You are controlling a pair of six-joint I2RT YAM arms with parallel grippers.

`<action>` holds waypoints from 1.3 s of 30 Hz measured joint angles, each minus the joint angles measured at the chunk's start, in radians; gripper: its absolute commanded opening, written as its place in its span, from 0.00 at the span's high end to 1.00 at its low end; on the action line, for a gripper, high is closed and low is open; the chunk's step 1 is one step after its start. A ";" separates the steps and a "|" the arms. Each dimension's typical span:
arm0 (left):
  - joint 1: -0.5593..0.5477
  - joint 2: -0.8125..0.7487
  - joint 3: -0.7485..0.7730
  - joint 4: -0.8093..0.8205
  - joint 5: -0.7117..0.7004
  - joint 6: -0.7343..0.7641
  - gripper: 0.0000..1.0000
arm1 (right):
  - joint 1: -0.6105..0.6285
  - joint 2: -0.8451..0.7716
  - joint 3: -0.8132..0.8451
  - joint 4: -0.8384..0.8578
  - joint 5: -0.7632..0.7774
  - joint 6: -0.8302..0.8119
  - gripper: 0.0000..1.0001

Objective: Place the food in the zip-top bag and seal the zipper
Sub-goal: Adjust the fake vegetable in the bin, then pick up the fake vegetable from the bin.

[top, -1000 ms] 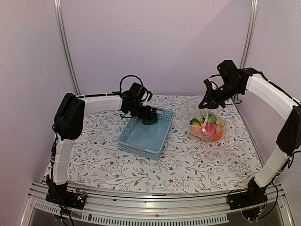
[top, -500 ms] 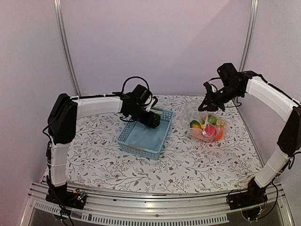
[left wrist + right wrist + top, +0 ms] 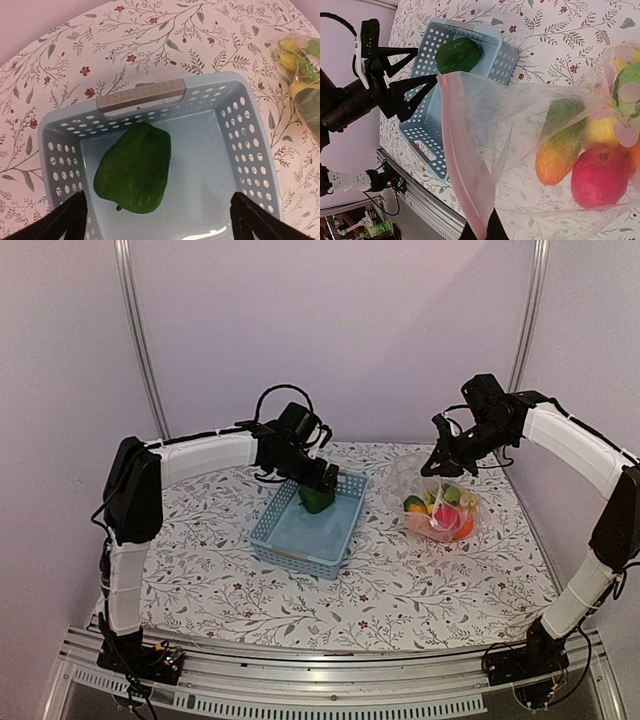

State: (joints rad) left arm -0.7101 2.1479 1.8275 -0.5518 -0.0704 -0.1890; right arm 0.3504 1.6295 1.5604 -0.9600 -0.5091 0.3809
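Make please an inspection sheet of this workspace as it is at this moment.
Surface: floral tablecloth, flat, no spills seen.
Job's things: green pepper lies alone in the blue basket; zip-top bag holds other food, mango and apple among it; zipper unsealed.
Clutter: nothing seen.
Hands: left hand open above the pepper; right hand shut on the bag's mouth edge, holding it up.
Cables: black loop at the left wrist, off the table.
Surroundings: plain walls, metal posts, rail at the near edge.
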 measured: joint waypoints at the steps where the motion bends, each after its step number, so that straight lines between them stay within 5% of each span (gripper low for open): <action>1: 0.007 0.009 0.008 0.000 -0.005 0.006 0.00 | 0.000 0.000 0.000 0.000 0.000 0.000 1.00; 23: 0.073 0.147 0.034 0.044 0.118 0.081 0.03 | 0.000 0.001 0.017 -0.043 0.001 -0.004 1.00; 39: 0.033 0.147 0.015 -0.026 0.060 0.086 0.24 | 0.000 0.001 0.003 -0.018 -0.008 -0.003 1.00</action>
State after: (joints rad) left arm -0.6769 2.2951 1.8427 -0.5777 -0.0109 -0.1028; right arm 0.3504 1.6302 1.5635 -0.9775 -0.5175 0.3779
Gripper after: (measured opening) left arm 0.789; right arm 0.003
